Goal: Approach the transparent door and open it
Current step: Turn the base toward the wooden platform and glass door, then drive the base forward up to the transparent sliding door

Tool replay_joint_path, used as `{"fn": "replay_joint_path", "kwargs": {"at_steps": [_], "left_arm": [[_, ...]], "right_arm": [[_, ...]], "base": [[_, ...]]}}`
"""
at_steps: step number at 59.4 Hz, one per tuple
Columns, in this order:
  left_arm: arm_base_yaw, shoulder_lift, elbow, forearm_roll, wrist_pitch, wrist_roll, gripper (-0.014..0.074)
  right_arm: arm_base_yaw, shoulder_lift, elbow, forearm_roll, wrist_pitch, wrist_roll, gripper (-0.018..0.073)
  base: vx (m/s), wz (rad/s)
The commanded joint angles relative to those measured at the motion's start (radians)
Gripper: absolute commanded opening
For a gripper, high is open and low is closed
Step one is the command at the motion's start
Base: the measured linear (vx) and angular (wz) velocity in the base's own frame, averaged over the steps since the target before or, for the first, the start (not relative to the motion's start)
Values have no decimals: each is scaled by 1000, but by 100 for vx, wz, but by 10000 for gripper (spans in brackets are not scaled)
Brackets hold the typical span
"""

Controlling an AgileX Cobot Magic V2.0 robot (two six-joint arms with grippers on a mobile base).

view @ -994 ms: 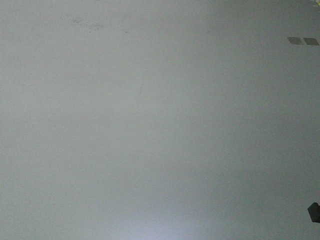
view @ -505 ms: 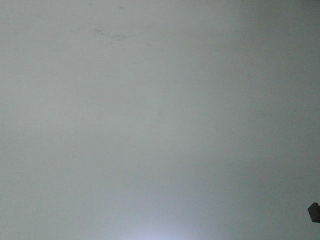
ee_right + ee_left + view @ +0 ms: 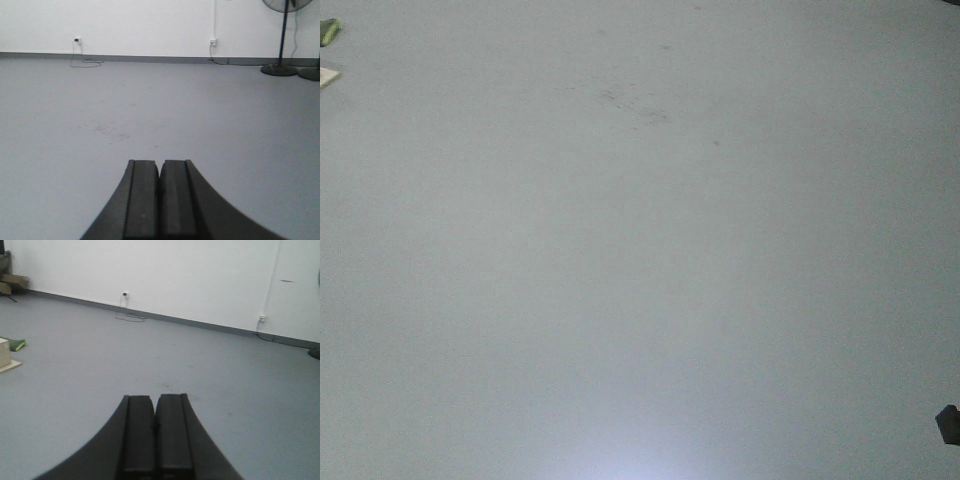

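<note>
Your left gripper (image 3: 155, 405) and right gripper (image 3: 160, 167) each have their fingers pressed together on nothing. In the front view, the floor scuffs (image 3: 635, 105) have slid right and nearer, and a green object (image 3: 329, 30) has entered at the far left. You cannot tell where the transparent door is.

no readable text, no label, no brand, no number, no sign in any view, bare grey floor (image 3: 640, 260), plain white wall (image 3: 150, 25), nothing printed there

Smooth grey floor (image 3: 210, 115) w/ faint scuff marks (image 3: 107, 131) mid-room. Plain white wall (image 3: 150, 22), dark grey skirting strip (image 3: 150, 58), two white wall sockets (image 3: 213, 41), black pedestal fan (image 3: 278, 70) far rt.
</note>
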Motion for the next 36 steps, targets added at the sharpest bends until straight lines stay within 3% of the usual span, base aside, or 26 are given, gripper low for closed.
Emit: {"fn": "replay_joint_path", "kwargs": {"at_steps": [1,36], "left_arm": [[-4,-3,30,-8,-84,-9,-7],[-4,-3,30,-8,-84,-9,-7]], "right_arm": [[2,-15,14,-2,-87,-8,-8],[2,-15,14,-2,-87,-8,-8]], "base": [[75,46],[75,46]]}}
